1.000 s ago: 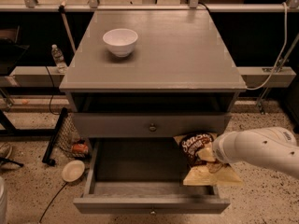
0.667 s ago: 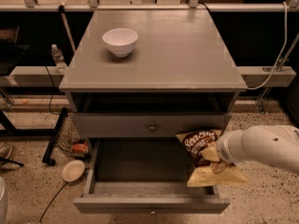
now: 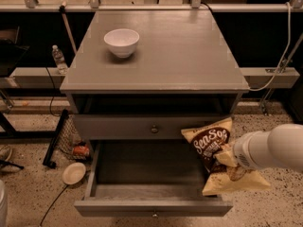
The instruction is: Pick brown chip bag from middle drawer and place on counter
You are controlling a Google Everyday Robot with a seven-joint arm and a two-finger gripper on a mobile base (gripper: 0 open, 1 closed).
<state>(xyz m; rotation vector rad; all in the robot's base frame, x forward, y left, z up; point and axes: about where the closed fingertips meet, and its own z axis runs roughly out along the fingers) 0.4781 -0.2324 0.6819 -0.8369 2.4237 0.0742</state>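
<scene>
Brown and crinkly, the brown chip bag (image 3: 211, 143) hangs over the right side of the open middle drawer (image 3: 142, 174), below the counter (image 3: 180, 56). Its long side leans from top-left down to bottom-right. The gripper (image 3: 230, 161) squeezes it tight.

The arm (image 3: 277, 148) is cut off by the right edge, and the gripper (image 3: 227, 159) sits at the right side of the chip bag (image 3: 208, 143), over the right end of the drawer (image 3: 142, 206), only its fingertips in the crumpled foil. The bag's white lettering breaks off in a fold, and the print beneath it is too small to read. The bag hides the drawer's right wall, and the drawer front ends just above the bottom edge.
</scene>
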